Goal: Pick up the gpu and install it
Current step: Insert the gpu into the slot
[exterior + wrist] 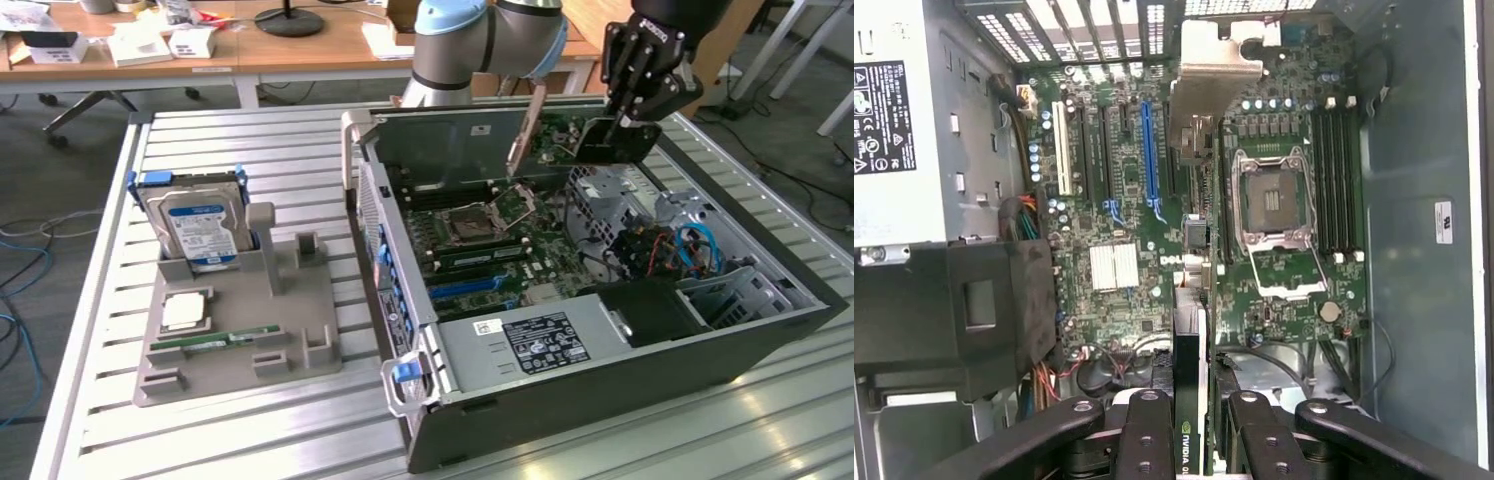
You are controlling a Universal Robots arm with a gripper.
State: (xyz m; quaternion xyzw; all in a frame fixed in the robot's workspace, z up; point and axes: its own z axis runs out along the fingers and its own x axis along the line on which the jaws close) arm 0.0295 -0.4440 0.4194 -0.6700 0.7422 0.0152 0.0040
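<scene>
Jaws pinch the gpu point(603, 143) between them, one of the fingers point(1146, 435) on each face, holding it on edge above the open case point(747, 330). From the wrist the card reads as a thin dark strip running away from the jaws to its bracket point(1214, 65).

Risks, as judged:
(a) The card's lower edge appears to sit beside the blue slot point(1149, 160) rather than over it. Lowered so, the contacts would strike board components instead of seating.
(b) The bracket leads at the far end. Any tilt could snag it on the case wall.
(c) The open CPU socket point(1279, 205) lies just beside the card's line, and a sideways slip would reach its raised frame.
(d) A narrow pinch on a thin card can let it pivot under insertion force.

Materials and shapes:
- Well apart from the jaws, on the slatted metal tabletop point(200, 140), a moulded grey holder point(240, 340) props a boxy silver hard drive point(198, 228) with a blue-white label, and carries a narrow green RAM stick point(214, 342) lying flat.
- Nearer, the case is dark sheet steel with perforated panels.
- Below the jaws, the motherboard point(494, 250) is green laminate, densely studded, with long plastic slots.
- The gpu is a flat rigid rectangle, matt black, with a bright stamped-metal bracket point(530, 125).
- Beyond the jaws, loose red and blue cables point(694, 250) coil softly in the drive bay.
</scene>
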